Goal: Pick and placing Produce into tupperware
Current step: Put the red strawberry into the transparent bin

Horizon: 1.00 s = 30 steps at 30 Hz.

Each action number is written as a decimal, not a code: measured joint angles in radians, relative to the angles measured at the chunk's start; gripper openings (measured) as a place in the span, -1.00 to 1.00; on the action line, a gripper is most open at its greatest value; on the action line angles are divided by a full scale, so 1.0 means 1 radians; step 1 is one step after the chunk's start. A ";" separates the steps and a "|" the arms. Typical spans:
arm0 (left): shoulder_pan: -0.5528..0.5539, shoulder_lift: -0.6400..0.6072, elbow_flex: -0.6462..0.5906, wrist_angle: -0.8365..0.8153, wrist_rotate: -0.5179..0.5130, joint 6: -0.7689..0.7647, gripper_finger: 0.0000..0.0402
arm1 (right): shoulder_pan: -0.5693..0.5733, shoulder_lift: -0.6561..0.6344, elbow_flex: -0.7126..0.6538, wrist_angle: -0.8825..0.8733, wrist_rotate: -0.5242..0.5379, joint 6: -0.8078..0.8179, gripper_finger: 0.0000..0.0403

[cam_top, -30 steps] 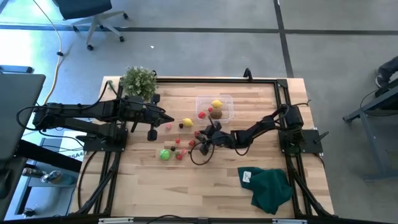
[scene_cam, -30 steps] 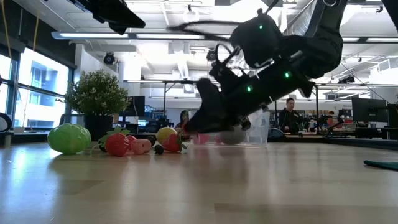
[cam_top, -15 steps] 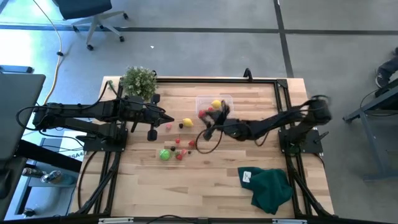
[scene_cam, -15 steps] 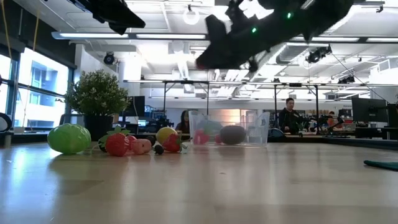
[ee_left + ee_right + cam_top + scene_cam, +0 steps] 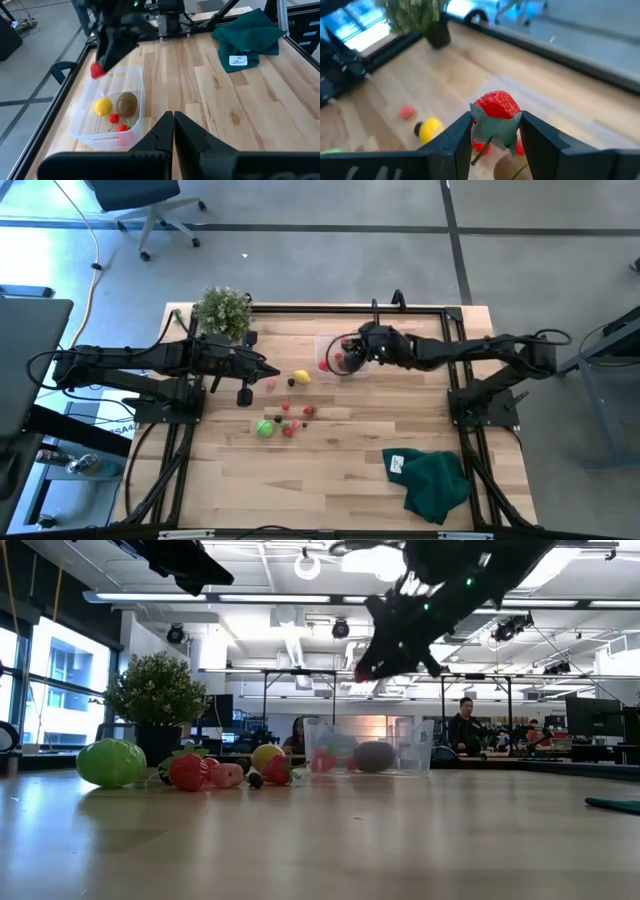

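Note:
My right gripper (image 5: 350, 354) hangs over the clear tupperware (image 5: 85, 125), shut on a red toy strawberry (image 5: 496, 106). The tub stands on the table's far middle and holds a yellow lemon (image 5: 103, 106), a brown fruit (image 5: 126, 103) and small red pieces (image 5: 121, 128). Loose produce lies on the table to the tub's left and near side: a yellow piece (image 5: 301, 377), a pink one (image 5: 270, 383), a bright green one (image 5: 265, 429) and red ones (image 5: 307, 411). My left gripper (image 5: 173, 120) waits shut in the air at the left, pointing toward the tub. My right gripper pinches the strawberry at its green leafy end (image 5: 507, 131) between its two fingers (image 5: 457, 135). The red body sticks out past the fingertips. The fingers slant down from the table's right side. The strawberry is lifted clear, above the tub.
A leafy potted plant (image 5: 222, 310) stands at the far left corner. A dark green cloth (image 5: 435, 480) lies at the near right. A black frame rail (image 5: 420, 308) runs along the table's far edge. In the low view a person (image 5: 465, 725) shows in the room behind.
My right gripper has risen from the table beside the loose produce and swung toward the far edge, rolling a little, until it hangs over the tupperware. The strawberry has gone with it, lifted clear of the table.

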State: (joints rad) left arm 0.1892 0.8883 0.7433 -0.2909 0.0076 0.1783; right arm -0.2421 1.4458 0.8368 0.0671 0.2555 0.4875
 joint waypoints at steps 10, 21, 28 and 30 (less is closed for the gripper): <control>0.000 0.000 0.000 0.000 0.000 0.000 -0.97 | -0.072 0.243 0.196 -0.169 -0.171 -0.082 -0.33; 0.000 0.000 0.000 0.000 0.000 0.000 -0.97 | -0.079 0.488 0.549 -0.524 -0.129 -0.126 -0.33; 0.000 0.000 0.000 0.000 0.000 0.000 -0.97 | -0.086 0.514 0.557 -0.570 -0.127 -0.045 -0.33; 0.000 0.000 0.000 0.000 0.000 0.000 -0.97 | -0.092 0.514 0.554 -0.591 -0.124 -0.034 -0.33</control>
State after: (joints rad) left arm 0.1891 0.8879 0.7433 -0.2909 0.0075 0.1783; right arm -0.3337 1.9598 1.3912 -0.5240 0.1310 0.4535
